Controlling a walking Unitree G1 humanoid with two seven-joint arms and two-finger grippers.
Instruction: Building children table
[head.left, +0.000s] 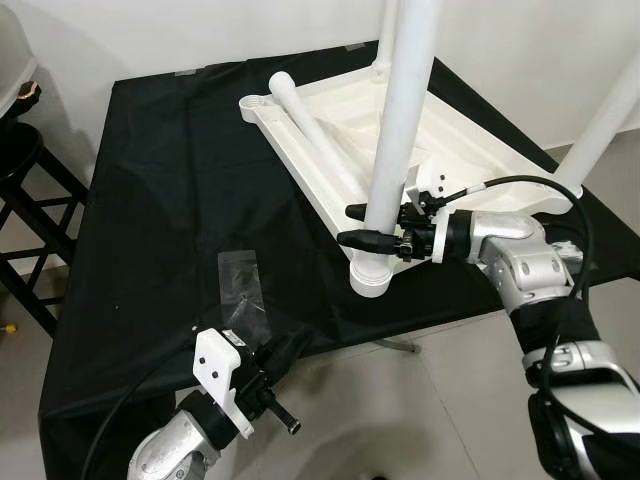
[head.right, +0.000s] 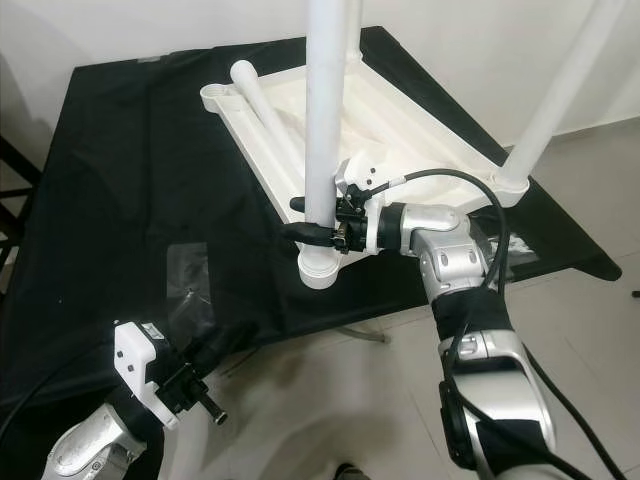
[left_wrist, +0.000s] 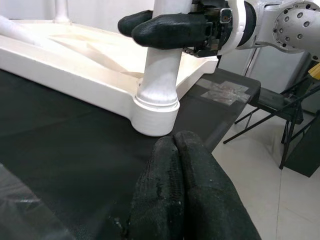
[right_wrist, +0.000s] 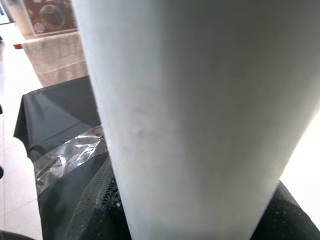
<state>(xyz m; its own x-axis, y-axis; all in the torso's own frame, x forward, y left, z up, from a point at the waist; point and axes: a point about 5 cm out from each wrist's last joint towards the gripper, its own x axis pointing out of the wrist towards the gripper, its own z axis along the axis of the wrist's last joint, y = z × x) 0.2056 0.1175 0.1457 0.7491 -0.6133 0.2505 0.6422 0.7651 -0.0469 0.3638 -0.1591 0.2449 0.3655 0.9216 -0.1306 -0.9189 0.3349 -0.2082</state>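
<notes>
White plastic tabletop (head.left: 330, 115) is lying upside down on the black-draped counter (head.left: 160, 200), its near corner resting just inside the counter's front edge. An upright leg (head.left: 400, 130) is standing in that corner's socket (head.left: 370, 275), and the right gripper (head.left: 358, 225) is clamping it just above the socket, one black finger on either side. The right arm is reaching in level from the right, wrist straight and elbow bent below. A loose leg (head.left: 315, 135) is resting inside the tabletop, and another fitted leg (head.right: 555, 95) is rising at the right corner. The left gripper (left_wrist: 177, 195) is hovering low at the counter's front edge, fingers pressed together, empty. A clear plastic bag (head.left: 240, 285) is lying on the cloth nearby. The right wrist view is showing tape (right_wrist: 65, 155) on the cloth behind the leg.
</notes>
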